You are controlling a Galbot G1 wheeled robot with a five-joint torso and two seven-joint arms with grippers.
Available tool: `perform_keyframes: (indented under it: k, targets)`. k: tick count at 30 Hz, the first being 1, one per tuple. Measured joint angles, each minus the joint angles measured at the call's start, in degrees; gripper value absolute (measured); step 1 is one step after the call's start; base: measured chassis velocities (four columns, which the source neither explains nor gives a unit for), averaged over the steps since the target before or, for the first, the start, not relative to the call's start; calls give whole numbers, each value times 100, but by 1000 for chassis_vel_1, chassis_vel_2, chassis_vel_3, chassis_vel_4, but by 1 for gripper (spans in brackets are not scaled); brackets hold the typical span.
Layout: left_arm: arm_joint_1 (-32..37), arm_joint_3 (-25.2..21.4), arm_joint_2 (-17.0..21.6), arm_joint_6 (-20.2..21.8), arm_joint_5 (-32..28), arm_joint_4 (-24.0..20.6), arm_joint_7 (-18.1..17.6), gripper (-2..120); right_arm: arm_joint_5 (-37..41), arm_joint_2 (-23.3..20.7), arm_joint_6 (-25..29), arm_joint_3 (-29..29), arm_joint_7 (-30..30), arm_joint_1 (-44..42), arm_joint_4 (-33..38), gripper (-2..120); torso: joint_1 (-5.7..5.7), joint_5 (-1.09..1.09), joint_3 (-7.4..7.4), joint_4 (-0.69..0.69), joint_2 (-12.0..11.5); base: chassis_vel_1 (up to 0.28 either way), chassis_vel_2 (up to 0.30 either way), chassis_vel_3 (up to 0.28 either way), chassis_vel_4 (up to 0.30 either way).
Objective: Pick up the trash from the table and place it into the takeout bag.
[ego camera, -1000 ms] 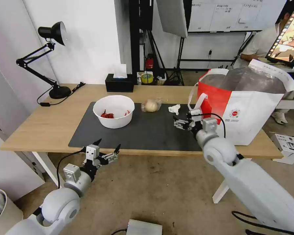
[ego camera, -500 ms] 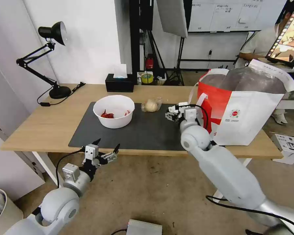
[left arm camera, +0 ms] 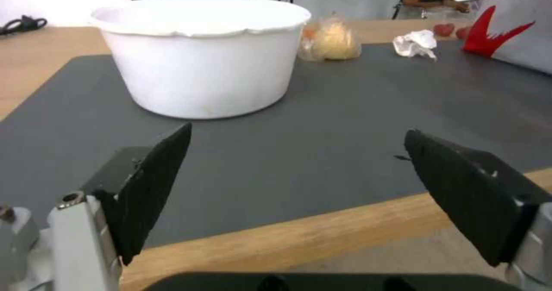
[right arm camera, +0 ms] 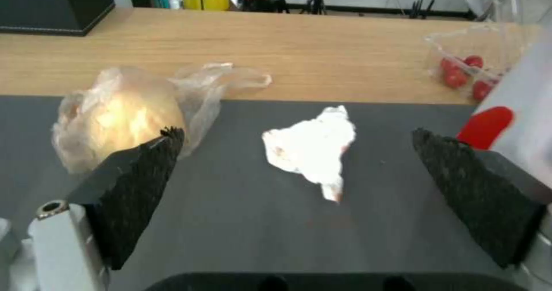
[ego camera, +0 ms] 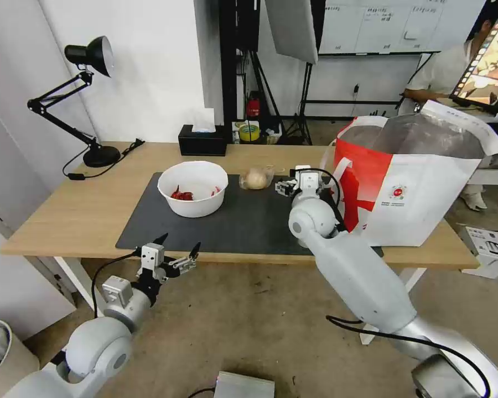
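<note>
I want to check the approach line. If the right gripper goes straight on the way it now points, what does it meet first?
Most likely the crumpled white tissue, centred between the open right gripper fingers on the mat.

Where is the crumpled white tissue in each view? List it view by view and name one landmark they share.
Head view: hidden behind the right gripper, over the mat near the takeout bag.
Left wrist view: crumpled white tissue far across the mat, past the bowl.
Right wrist view: tissue on the mat between the open fingers.
Shared landmark: the bagged bun.
</note>
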Motion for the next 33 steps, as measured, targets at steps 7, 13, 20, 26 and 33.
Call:
perform_keyframes:
  k: [7,13,20,26,33]
  targets:
    - [14,32,-65,0,7,27,0,100,-6,388,-46,10,130,365,-681,100,0,0,0,1,0,0,0,0,0]
    - [46,39,-103,0,28,33,1,100,-25,519,-58,67,205,466,-971,100,0,0,0,0,0,0,0,0,0]
    - [34,89,-126,-2,44,43,7,100,-24,612,-67,185,301,596,-1269,100,-1,0,0,0,0,0,0,0,0]
    - [30,100,-127,-6,46,42,8,100,3,645,-99,227,311,715,-1482,100,-1,0,0,0,0,0,0,0,0]
    - [43,76,-114,-15,45,24,10,100,75,737,-150,275,284,910,-1766,100,-1,0,0,0,0,0,0,0,0]
